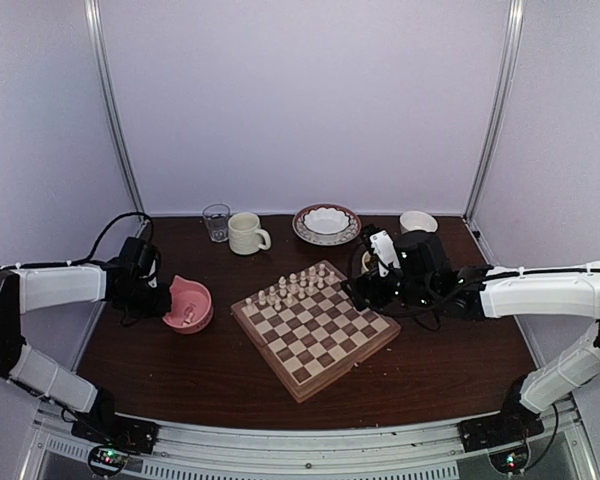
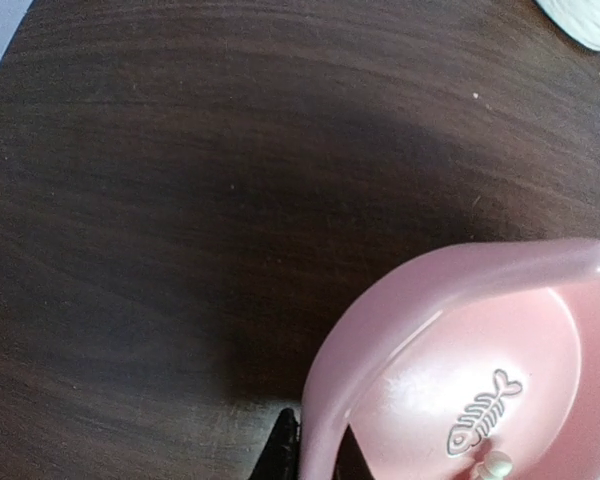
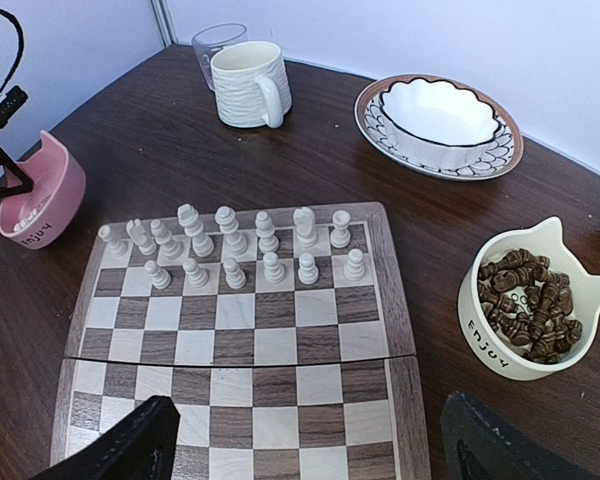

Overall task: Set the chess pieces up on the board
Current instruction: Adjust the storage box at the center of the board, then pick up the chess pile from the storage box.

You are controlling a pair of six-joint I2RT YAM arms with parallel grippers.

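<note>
cream chess pieces [image 3: 230, 245] nearly fill two rows at the far edge of the board [image 3: 235, 400]. left claw [image 2: 315, 460] pinches the pink bowl [image 2: 460, 350] rim, right claw [image 3: 315, 445] hangs wide open. next, probably: fetch leftover pawns [image 2: 495, 465].

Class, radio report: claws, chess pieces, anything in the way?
Left claw shut on pink bowl; right claw open by board. Pale pieces in two rows, second row short. Dark pieces in cream bowl; nothing blocking.
</note>
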